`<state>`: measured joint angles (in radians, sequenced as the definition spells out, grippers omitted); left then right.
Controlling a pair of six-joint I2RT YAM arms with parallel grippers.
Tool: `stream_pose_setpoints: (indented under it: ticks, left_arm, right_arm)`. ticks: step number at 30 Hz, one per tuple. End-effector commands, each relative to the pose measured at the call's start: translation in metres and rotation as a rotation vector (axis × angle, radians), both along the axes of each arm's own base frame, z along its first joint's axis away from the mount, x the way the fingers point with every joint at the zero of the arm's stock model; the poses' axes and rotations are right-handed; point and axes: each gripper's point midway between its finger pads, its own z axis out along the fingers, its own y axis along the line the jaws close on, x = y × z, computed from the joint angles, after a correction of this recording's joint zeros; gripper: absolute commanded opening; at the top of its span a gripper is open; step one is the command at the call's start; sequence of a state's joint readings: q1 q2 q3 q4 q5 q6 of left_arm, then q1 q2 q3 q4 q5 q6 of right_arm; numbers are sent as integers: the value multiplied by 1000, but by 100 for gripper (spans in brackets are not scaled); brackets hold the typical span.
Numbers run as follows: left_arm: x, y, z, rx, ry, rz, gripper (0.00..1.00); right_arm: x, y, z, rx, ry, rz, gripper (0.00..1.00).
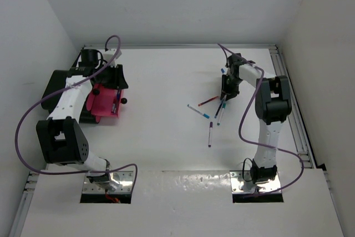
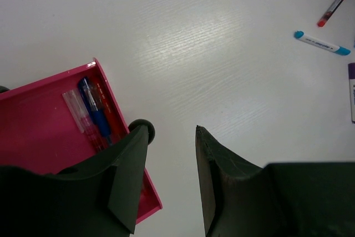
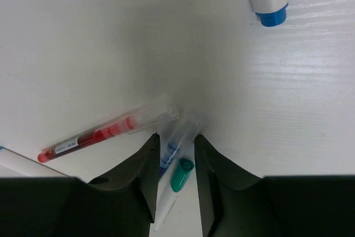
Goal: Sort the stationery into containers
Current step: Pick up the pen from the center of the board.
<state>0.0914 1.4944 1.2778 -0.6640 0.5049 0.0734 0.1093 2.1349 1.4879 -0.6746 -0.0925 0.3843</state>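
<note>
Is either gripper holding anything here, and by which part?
The left gripper is open and empty. The right gripper straddles a clear blue pen near one end; whether it is pinched cannot be told.

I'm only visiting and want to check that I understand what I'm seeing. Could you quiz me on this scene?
1. True or false: the pink tray already holds pens.
2. Between the fingers of the right tool lie: A scissors; B a blue pen and a teal-capped pen; C an eraser.
3. Fill in: the left tool is open and holds ____.
Key: 1 true; 2 B; 3 nothing.
</note>
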Motion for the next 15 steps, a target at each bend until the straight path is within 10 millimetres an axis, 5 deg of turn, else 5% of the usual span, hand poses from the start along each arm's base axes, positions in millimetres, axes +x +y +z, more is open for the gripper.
stream_pose_setpoints:
  ticks: [1,6,15]
  left_arm:
    - [3,6,1,10,-17,-2,46]
    - [1,8,1,11,-16,0,46]
    - [-4,16,-5,17,1,12,46]
  right_arm:
    - [-21,-9,-22,-92,76,77,30]
    - [-18,-8,-25,-98,72,85,30]
    - [-4,28,-19,1,45,124,17]
